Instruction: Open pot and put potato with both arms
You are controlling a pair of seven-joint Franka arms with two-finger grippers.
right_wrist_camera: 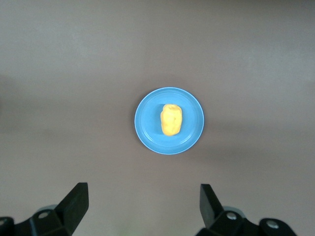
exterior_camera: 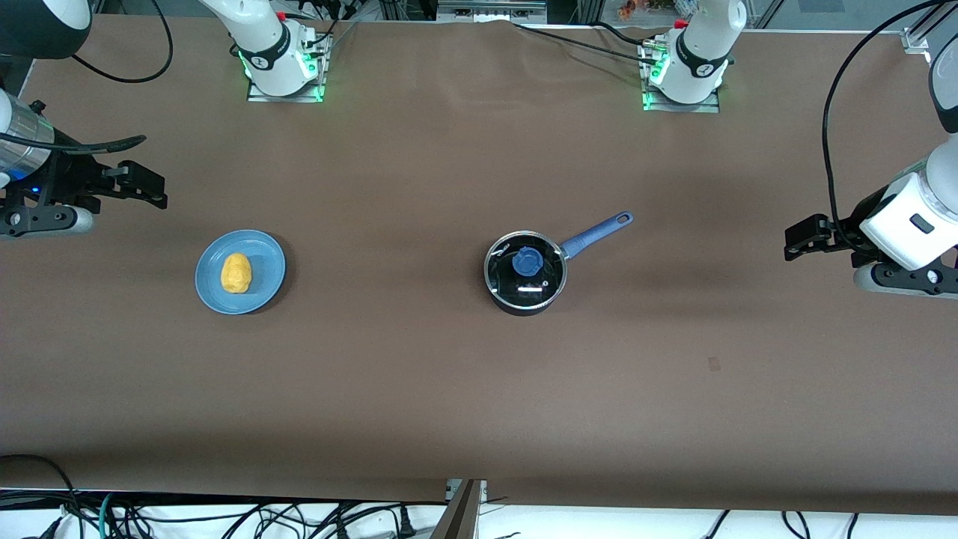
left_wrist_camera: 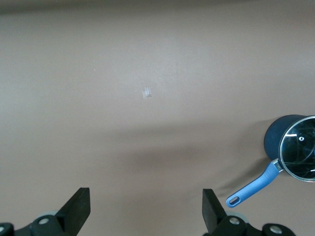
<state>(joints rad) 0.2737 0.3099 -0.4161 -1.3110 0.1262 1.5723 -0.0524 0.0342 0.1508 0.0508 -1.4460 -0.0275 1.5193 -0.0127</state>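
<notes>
The black pot [exterior_camera: 524,293] stands near the middle of the table. Its glass lid [exterior_camera: 540,278] with a blue knob [exterior_camera: 527,262] is on, and its blue handle [exterior_camera: 595,233] points toward the left arm's end. The yellow potato [exterior_camera: 236,272] lies on a blue plate [exterior_camera: 266,258] toward the right arm's end. My left gripper [exterior_camera: 795,244] hangs open and empty over bare table, apart from the pot [left_wrist_camera: 274,138]. My right gripper [exterior_camera: 153,189] is open and empty too, over the table's end, apart from the potato [right_wrist_camera: 171,119] on its plate [right_wrist_camera: 145,123].
A brown cloth [exterior_camera: 419,389] covers the whole table. Both arm bases [exterior_camera: 283,67] [exterior_camera: 685,75] stand along the edge farthest from the front camera. A small pale mark [left_wrist_camera: 146,93] shows on the cloth. Cables [exterior_camera: 224,520] lie off the table's near edge.
</notes>
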